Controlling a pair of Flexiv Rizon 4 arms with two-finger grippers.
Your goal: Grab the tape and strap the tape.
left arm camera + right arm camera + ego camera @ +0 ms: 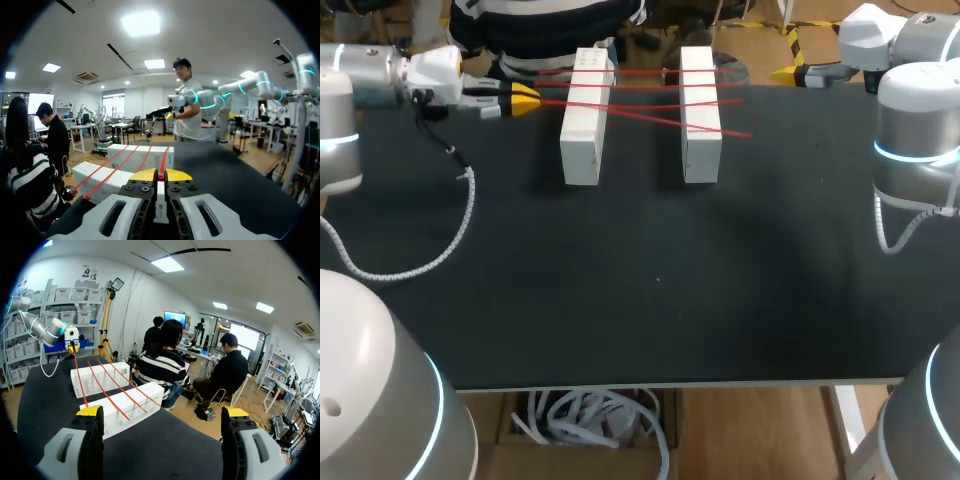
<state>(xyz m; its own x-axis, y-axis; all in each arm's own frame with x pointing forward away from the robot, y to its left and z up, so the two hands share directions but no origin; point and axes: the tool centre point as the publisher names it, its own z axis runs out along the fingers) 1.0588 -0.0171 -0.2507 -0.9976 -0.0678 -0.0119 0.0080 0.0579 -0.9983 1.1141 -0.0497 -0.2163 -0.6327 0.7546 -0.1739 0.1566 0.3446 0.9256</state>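
Note:
Two white blocks (586, 125) (700, 118) stand side by side at the far side of the black table. Several strands of red tape (640, 101) run across both. My left gripper (523, 97) sits just left of the left block, shut on the tape's end. In the left wrist view its yellow tips (160, 175) pinch the red tape (162, 165), which leads on to the blocks (142, 156). My right gripper (796, 72) hovers at the far right edge, open and holding nothing. Its fingers (90, 413) stand wide apart, with the blocks (131, 409) and tape (107, 395) ahead of it.
A white coiled cable (462, 225) hangs from my left arm and lies on the table (650, 290) at the left. My right arm's base (917, 150) stands at the right edge.

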